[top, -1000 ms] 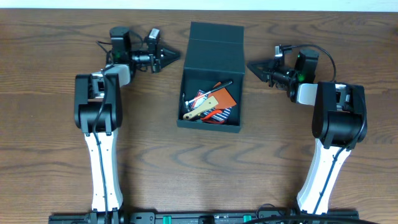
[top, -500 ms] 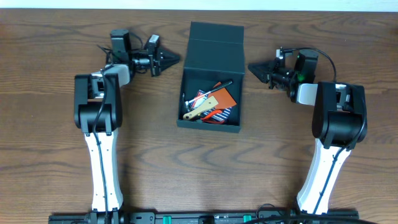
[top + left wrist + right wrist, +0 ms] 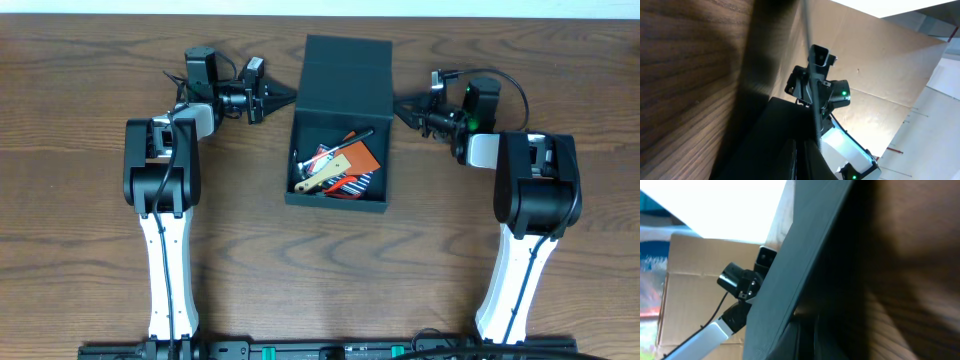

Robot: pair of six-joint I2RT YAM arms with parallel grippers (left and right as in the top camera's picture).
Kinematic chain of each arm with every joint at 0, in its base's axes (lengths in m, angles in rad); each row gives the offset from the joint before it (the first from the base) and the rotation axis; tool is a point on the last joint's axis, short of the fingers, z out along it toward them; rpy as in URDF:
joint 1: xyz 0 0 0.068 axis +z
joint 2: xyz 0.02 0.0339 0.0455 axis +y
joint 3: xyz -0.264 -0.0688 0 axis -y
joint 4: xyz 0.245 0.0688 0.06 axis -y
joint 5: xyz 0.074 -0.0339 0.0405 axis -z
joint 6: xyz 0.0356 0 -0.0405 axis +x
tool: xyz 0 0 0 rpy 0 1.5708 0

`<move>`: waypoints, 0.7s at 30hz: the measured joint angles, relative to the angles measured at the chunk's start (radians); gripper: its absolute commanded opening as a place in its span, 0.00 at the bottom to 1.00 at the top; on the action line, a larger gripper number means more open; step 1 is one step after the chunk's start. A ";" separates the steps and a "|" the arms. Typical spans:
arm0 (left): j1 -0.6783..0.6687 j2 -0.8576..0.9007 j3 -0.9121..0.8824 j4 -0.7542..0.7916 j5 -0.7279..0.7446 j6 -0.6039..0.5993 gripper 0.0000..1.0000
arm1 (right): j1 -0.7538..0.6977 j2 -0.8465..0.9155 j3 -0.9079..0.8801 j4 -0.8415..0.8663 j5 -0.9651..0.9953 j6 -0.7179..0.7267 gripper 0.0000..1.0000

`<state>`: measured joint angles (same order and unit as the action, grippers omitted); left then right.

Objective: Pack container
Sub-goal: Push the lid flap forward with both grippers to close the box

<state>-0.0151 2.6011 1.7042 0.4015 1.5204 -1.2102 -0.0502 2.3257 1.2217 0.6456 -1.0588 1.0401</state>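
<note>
The dark teal container [image 3: 336, 198] stands at the table's middle back, its flap lid [image 3: 345, 72] lying open behind it. Inside lie an orange card [image 3: 358, 153], a striped packet and small hand tools. My left gripper [image 3: 289, 96] is shut, its tip at the lid's left edge. On the other side my right gripper [image 3: 399, 102], also shut, has its tip at the lid's right edge. The left wrist view shows closed fingers [image 3: 799, 161] against the dark box side [image 3: 760, 135]. In the right wrist view the shut fingers [image 3: 807, 341] sit under the teal lid [image 3: 790, 265].
Wooden table [image 3: 90, 250] all around the box. The right arm [image 3: 832, 95] shows across the box in the left wrist view, and the left arm [image 3: 740, 282] shows in the right wrist view. A cardboard wall stands behind.
Both grippers have moved inward: the left one to the right, the right one to the left, up to the lid's side edges. Both stay shut; the box has not moved.
</note>
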 measured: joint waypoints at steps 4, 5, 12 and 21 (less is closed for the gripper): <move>0.000 0.000 0.000 0.008 0.002 -0.014 0.06 | 0.000 0.002 0.000 0.039 -0.011 0.006 0.01; 0.000 0.000 0.000 0.009 0.003 -0.017 0.06 | 0.000 0.003 0.000 0.045 -0.014 0.006 0.01; 0.000 0.000 0.000 0.098 0.021 -0.055 0.06 | 0.001 0.008 0.000 0.144 -0.050 0.018 0.01; 0.000 0.000 0.001 0.385 0.026 -0.238 0.06 | 0.002 0.008 0.000 0.246 -0.109 0.030 0.01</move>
<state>-0.0151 2.6015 1.7054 0.7864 1.5463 -1.4479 -0.0483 2.3333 1.2217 0.8921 -1.1683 1.0698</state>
